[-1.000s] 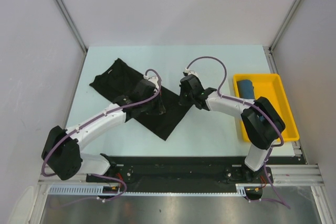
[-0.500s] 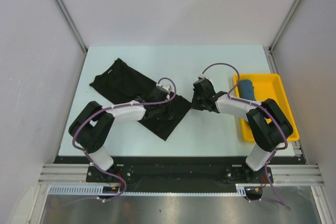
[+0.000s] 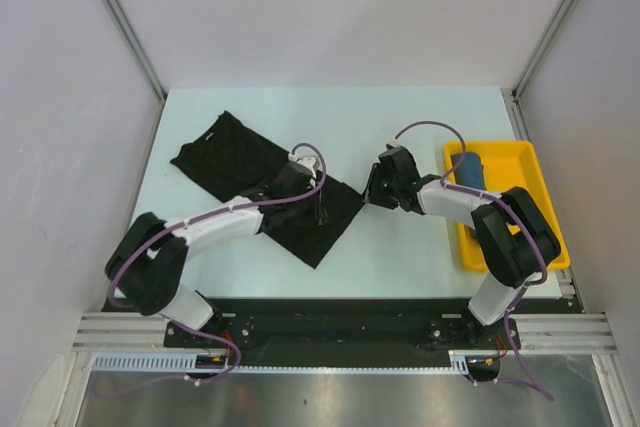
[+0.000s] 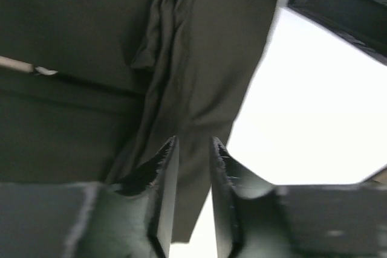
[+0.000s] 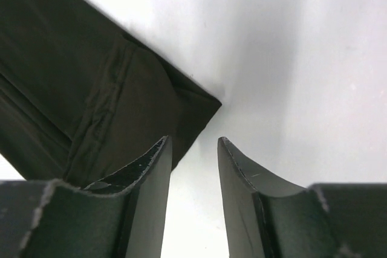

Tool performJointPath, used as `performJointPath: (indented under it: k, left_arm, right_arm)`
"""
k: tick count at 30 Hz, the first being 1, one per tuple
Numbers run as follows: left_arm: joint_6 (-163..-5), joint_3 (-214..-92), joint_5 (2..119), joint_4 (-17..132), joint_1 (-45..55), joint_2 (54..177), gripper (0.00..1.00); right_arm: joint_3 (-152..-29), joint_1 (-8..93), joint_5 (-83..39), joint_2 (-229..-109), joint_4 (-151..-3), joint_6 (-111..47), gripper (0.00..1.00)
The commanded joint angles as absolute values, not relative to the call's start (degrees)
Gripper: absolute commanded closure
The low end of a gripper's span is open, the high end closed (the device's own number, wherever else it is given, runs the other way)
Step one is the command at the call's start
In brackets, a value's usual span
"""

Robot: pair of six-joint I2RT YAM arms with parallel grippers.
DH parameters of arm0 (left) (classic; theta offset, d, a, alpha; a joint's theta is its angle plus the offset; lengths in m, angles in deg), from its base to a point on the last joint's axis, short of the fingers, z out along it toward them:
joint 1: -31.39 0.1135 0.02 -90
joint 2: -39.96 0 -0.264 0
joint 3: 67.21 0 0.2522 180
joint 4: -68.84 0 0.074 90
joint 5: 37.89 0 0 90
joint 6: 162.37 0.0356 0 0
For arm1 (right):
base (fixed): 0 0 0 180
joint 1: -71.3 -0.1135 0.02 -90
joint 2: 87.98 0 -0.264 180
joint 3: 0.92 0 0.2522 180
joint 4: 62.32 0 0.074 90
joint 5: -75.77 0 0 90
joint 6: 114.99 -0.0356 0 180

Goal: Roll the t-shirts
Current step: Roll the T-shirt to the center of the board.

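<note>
My left gripper (image 4: 193,149) stands with its fingers a narrow gap apart, empty, above a creased fold of the flat black cloth t-shirt (image 4: 91,58) near its edge. My right gripper (image 5: 193,149), likewise slightly parted and empty, has that shirt's pointed corner just ahead of its tips. Well off to the right of it, the rolled teal-blue t-shirt (image 3: 466,169) lies in a yellow plastic tray (image 3: 520,217).

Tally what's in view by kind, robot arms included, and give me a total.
T-shirts: 2 (black t-shirt, teal-blue t-shirt lying in the tray)
Trays: 1 (yellow tray)
Robot arms: 2 (left arm, right arm)
Total: 5
</note>
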State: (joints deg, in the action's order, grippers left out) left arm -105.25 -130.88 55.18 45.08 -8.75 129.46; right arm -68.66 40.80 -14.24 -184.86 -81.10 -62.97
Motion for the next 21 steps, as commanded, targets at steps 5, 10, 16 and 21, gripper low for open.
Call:
performJointPath:
  k: [5, 10, 16, 21]
  left_arm:
    - [-104.97, -126.68, 45.44, 33.91, -18.07, 117.31, 0.55]
    - [-109.27, -123.95, 36.58, 30.83, -27.22, 116.07, 0.48]
    - [-110.6, -126.4, 29.09, 27.23, -32.85, 120.64, 0.48]
    - [-109.03, -128.95, 26.01, 26.43, -35.04, 123.72, 0.49]
  right_arm:
    - [-67.86, 42.73, -18.98, -188.52, -72.65, -66.12, 0.58]
    - [-67.33, 42.65, -17.4, -190.19, -71.95, -67.88, 0.62]
    - [-67.33, 42.74, -16.78, -192.04, -71.25, -69.73, 0.65]
    - [-67.24, 42.74, -15.82, -192.22, -71.25, -69.73, 0.66]
